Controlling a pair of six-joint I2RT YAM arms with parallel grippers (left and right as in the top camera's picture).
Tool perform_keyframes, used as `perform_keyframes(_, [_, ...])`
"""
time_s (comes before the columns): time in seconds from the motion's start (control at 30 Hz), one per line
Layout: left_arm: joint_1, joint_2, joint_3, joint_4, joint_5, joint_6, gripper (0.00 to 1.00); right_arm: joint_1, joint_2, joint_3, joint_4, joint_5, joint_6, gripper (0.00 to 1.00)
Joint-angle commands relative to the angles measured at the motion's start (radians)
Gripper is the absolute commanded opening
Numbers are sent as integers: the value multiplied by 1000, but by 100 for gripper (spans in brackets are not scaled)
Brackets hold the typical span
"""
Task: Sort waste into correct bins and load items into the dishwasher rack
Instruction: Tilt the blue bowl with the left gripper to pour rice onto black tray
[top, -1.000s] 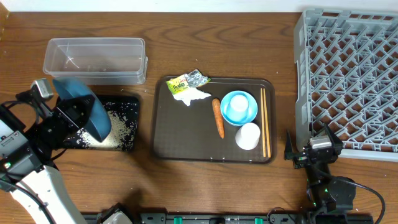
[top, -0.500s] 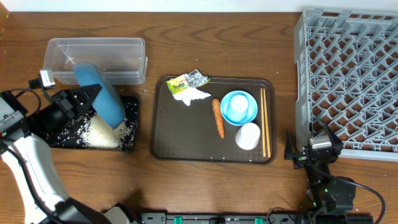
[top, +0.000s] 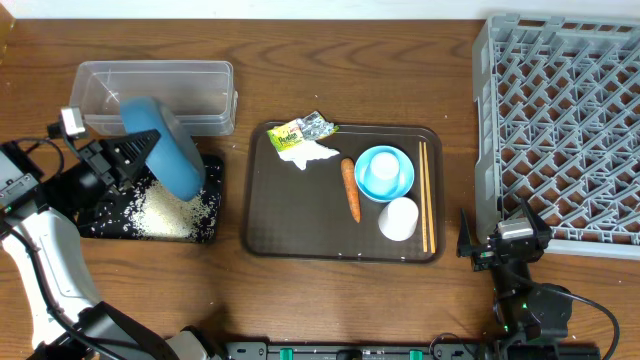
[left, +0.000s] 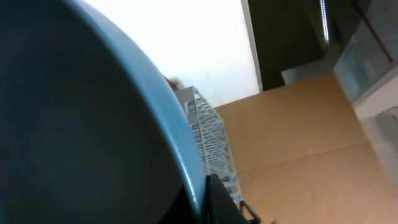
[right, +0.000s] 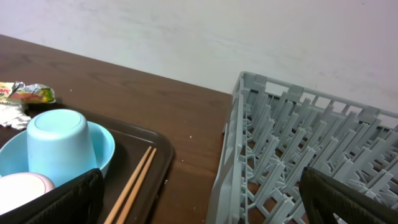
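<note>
since the earlier overhead frame the wide dark-blue bowl (top: 162, 158) has turned above the black tray (top: 98, 224), rice heap (top: 165, 212) lying below; left end effector (top: 135, 152) clamps its rim. dishwasher rack (top: 560, 130) lies far right, nearer the right end effector (top: 496, 238). left wrist: bowl (left: 74, 124) fills view, rack (left: 208, 143) beyond. right wrist: jaws spread, empty, beside the rack (right: 292, 143).

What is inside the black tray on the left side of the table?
A heap of white rice with grains scattered around it. The tilted dark-blue bowl, held by the left gripper, covers the far side of the black tray, so anything there is hidden.
</note>
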Motion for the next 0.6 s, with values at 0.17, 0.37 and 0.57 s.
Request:
perform_keyframes(0.17, [2, -45, 7, 21, 36, -27, 6, 5, -5, -1, -4, 3, -10, 99])
perform_keyframes(0.37, [0, -72, 7, 11, -60, -16, 6, 5, -5, -1, -4, 3, -10, 99])
perform_keyframes(0.57, [-32, -122, 7, -84, -286, -29, 6, 5, -5, -1, -4, 3, -10, 99])
